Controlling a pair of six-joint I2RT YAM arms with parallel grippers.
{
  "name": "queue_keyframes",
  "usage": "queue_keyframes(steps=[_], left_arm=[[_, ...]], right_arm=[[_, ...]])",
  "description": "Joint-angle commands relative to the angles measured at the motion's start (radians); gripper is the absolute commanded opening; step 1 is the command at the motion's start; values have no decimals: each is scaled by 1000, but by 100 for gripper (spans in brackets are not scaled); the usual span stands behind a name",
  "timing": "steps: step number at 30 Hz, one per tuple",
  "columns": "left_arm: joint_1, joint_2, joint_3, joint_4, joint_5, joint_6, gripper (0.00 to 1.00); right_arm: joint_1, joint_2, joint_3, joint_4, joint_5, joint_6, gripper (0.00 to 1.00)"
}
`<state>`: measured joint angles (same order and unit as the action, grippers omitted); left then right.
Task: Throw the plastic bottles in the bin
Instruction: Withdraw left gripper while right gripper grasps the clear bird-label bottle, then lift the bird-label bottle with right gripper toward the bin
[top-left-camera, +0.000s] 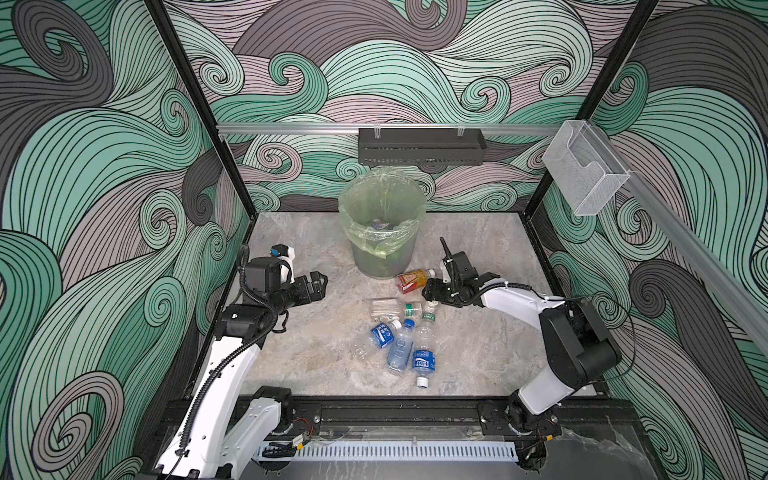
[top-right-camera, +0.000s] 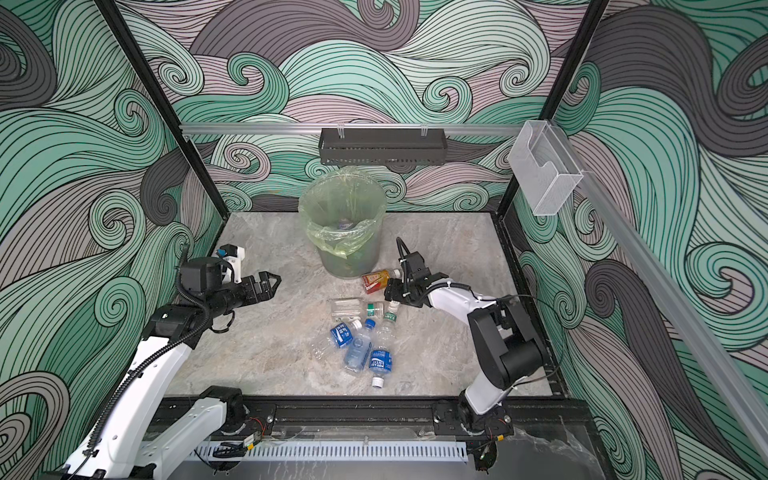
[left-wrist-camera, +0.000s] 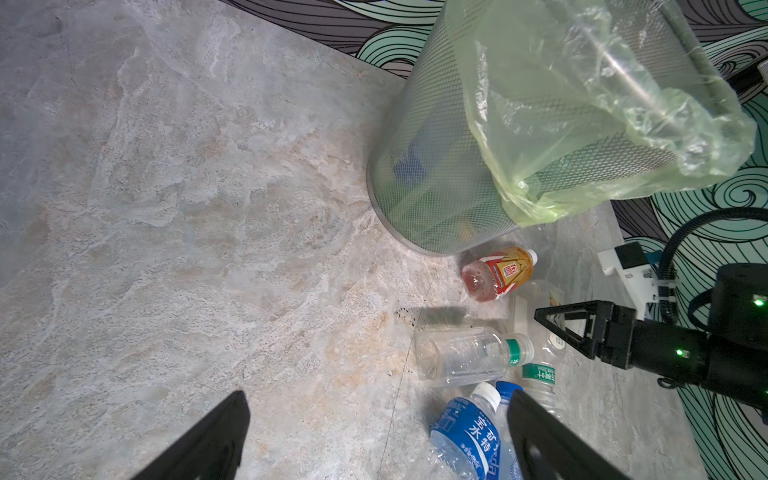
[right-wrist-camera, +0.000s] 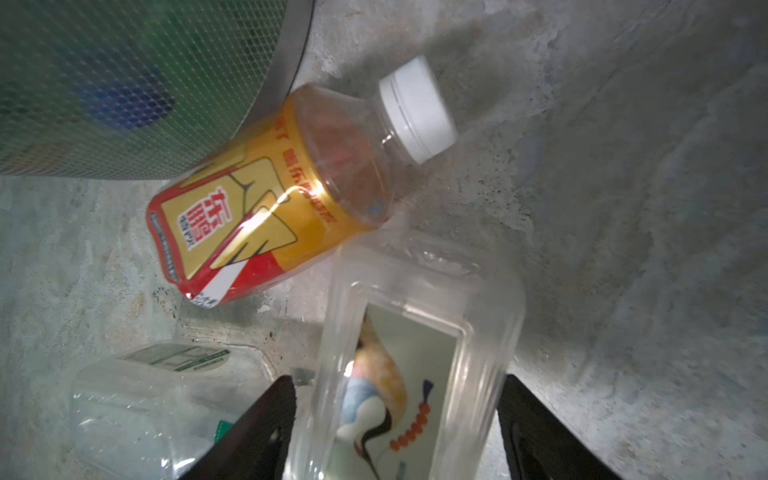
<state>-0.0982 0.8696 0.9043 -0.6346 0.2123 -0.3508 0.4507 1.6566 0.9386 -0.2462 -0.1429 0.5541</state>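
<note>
Nearest me, the blue-labelled bottles (top-left-camera: 401, 349) lay heaped at mid-table, and my left gripper (top-left-camera: 321, 286) hung at the left, spread wide and empty. Just beyond the heap, my right gripper (right-wrist-camera: 397, 380) straddled a clear bottle (right-wrist-camera: 419, 299) lying flat; I could not tell whether the jaws pinched it. Step in hand was the grasp; the next move called for a confirmed grip, a lift clear of the amber bottle (top-left-camera: 411, 280) and release over the far bin (top-left-camera: 384, 257).
</note>
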Motion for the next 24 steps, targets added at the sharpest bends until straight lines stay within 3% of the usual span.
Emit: queue_keyframes(steps=[1, 9, 24], left_arm=[[9, 9, 12, 6, -7, -7, 99], [10, -1, -22, 12, -24, -5, 99], [14, 12, -47, 28, -31, -11, 99]], right_arm=[[7, 31, 32, -16, 33, -6, 72], [6, 22, 29, -83, 120, -69, 61], [6, -66, -7, -138, 178, -123, 55]])
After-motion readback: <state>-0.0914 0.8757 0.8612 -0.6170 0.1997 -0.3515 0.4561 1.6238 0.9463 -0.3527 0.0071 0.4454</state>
